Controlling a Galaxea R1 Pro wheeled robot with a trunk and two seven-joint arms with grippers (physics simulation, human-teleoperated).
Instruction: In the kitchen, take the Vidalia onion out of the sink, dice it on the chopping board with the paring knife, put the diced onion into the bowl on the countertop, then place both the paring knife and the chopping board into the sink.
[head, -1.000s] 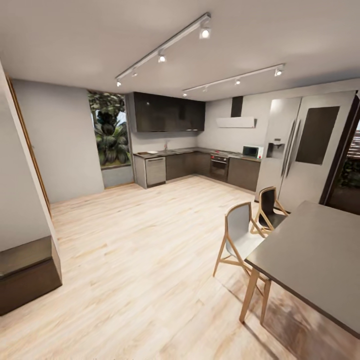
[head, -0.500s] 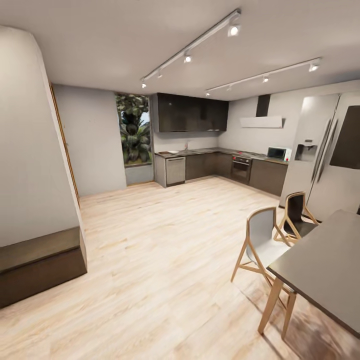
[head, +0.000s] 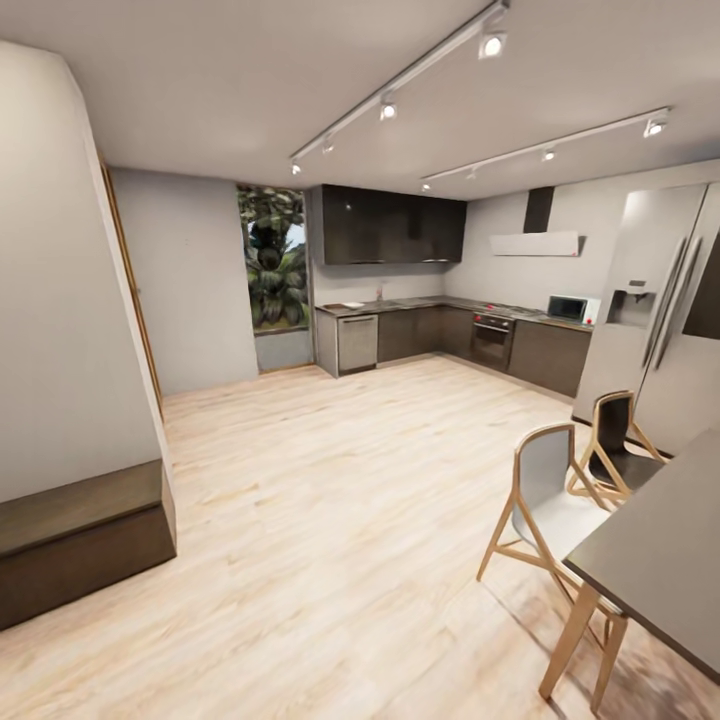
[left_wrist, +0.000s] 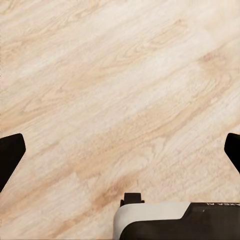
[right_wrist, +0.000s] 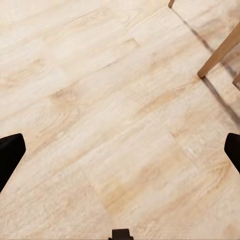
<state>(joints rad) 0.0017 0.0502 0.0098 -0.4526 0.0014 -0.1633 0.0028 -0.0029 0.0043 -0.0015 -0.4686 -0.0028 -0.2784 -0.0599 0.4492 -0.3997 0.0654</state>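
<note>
The kitchen lies at the far end of the room in the head view. Its grey countertop (head: 440, 304) runs along dark cabinets, and a thin tap (head: 380, 294) marks where the sink is. From here the onion, chopping board, paring knife and bowl are too small to make out. My left gripper (left_wrist: 120, 155) is open over the wooden floor, its black fingertips (left_wrist: 10, 155) far apart. My right gripper (right_wrist: 120, 152) is open too, fingertips (right_wrist: 11, 150) wide, with nothing between them.
A dark dining table (head: 660, 560) and two wooden chairs (head: 548, 500) stand at the right. A low dark bench (head: 80, 535) against a white wall is at the left. A fridge (head: 655, 320) stands far right. Light wooden floor (head: 330, 480) stretches to the cabinets.
The whole head view has shifted: the kitchen, table and chairs sit further right in the picture and the left wall takes up more of it, so the camera has turned left.
</note>
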